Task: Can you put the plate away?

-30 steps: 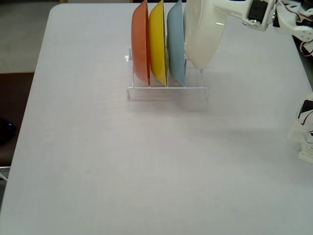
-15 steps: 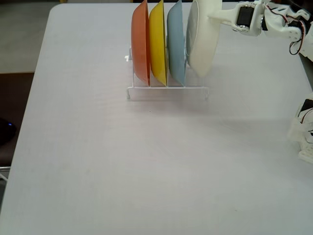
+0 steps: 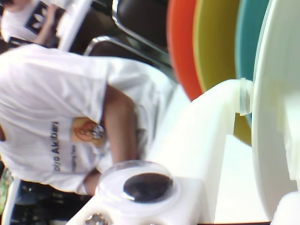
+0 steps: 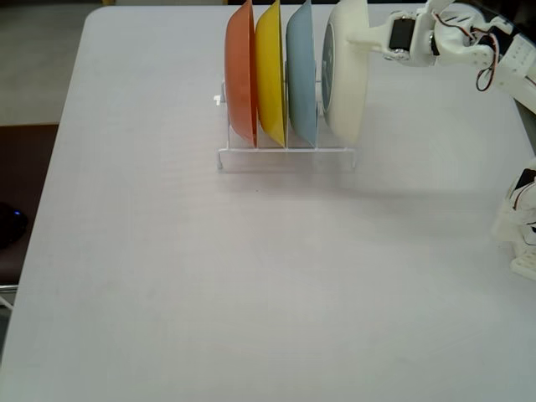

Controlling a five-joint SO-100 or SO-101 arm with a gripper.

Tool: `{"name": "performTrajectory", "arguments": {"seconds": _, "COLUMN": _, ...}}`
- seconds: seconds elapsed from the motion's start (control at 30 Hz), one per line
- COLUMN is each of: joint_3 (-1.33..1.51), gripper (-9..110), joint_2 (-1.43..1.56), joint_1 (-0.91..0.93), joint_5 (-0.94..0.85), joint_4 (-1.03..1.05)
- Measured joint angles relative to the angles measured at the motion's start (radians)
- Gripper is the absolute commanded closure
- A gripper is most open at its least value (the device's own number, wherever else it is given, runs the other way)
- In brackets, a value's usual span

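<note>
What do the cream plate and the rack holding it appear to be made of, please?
The cream plate looks like glazed ceramic or melamine: its surface is smooth and opaque with a soft sheen, and the pictures cannot settle which. The rack appears to be thin white-coated wire, judging by its slim rods and rails.

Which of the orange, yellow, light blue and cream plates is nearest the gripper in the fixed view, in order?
1. Cream plate: rightmost in the rack, held by the gripper.
2. Light blue plate: next slot left.
3. Yellow plate: further left.
4. Orange plate: leftmost, farthest.
</note>
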Motion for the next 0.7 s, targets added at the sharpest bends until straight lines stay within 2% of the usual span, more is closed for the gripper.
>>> {"name": "performTrajectory", "arguments": {"seconds": 0.17, "joint_3": -0.015, "gripper": 99, "joint_2": -0.067, "joint_1": 0.000, "joint_5": 0.023, "joint_4": 0.002}}
{"name": "performTrajectory", "arguments": {"seconds": 0.47, "joint_3": -0.123, "gripper": 59, "joint_2": -0.173, "joint_1": 0.002, "joint_5": 0.114, "joint_4": 0.115}}
{"name": "performTrajectory", "arguments": {"seconds": 0.7, "joint_3": -0.158, "gripper": 53, "joint_2": -0.186, "joint_1": 0.006, "joint_5": 0.192, "joint_4": 0.267}}
